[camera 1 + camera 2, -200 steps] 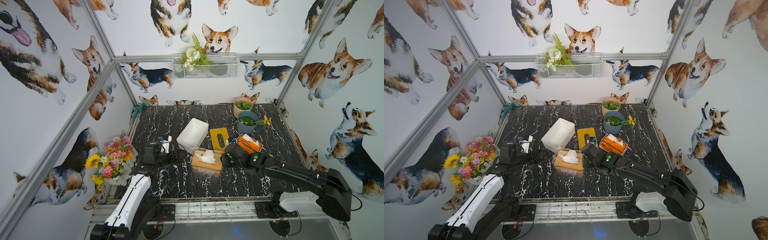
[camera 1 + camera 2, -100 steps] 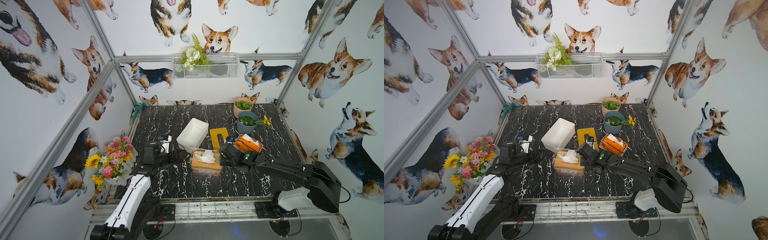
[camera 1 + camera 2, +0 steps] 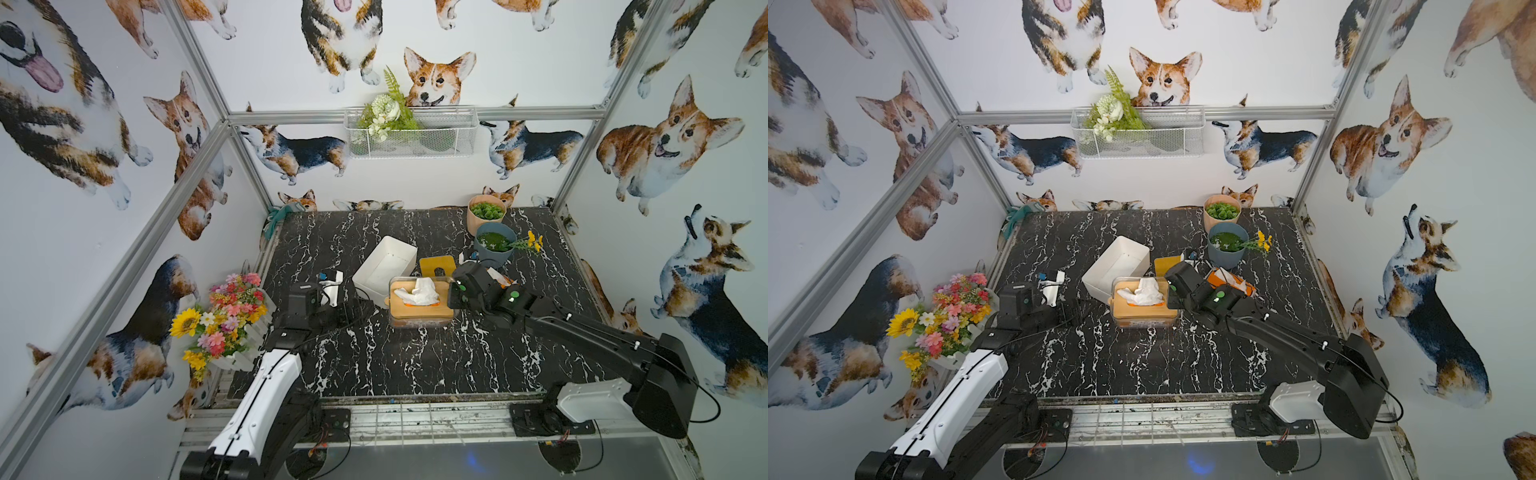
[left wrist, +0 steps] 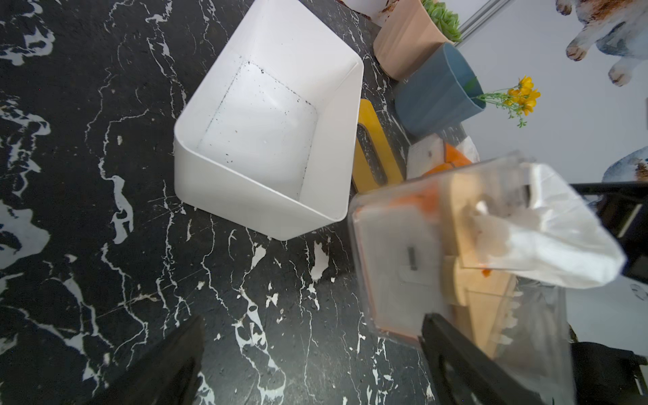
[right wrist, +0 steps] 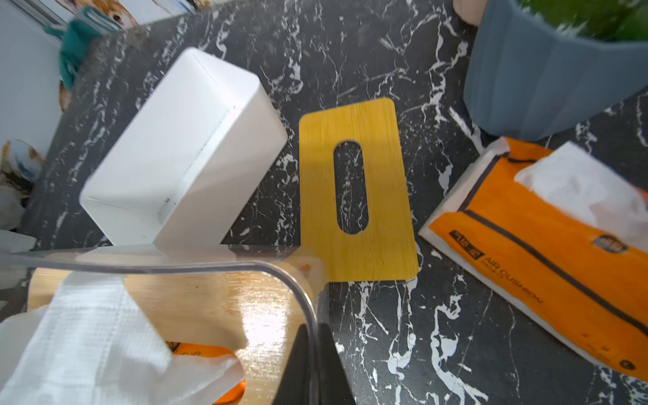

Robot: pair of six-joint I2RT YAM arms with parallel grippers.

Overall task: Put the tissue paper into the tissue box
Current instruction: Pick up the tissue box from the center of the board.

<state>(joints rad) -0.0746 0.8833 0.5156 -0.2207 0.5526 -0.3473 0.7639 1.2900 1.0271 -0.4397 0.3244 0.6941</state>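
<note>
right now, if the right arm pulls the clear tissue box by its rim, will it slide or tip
Neither: the clear tissue box is already lifted off the smooth table. Its thin wall, pinched by the right gripper, may flex.

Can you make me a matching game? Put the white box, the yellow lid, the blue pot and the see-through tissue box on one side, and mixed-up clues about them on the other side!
Things:
1. white box
2. yellow lid
3. blue pot
4. see-through tissue box

Clues:
A. yellow flowers poke out of it
B. the right gripper is pinching its wall
C. it is empty inside
D. it lies flat on the table and has a long slot

Pairs: 1-C, 2-D, 3-A, 4-B
</note>
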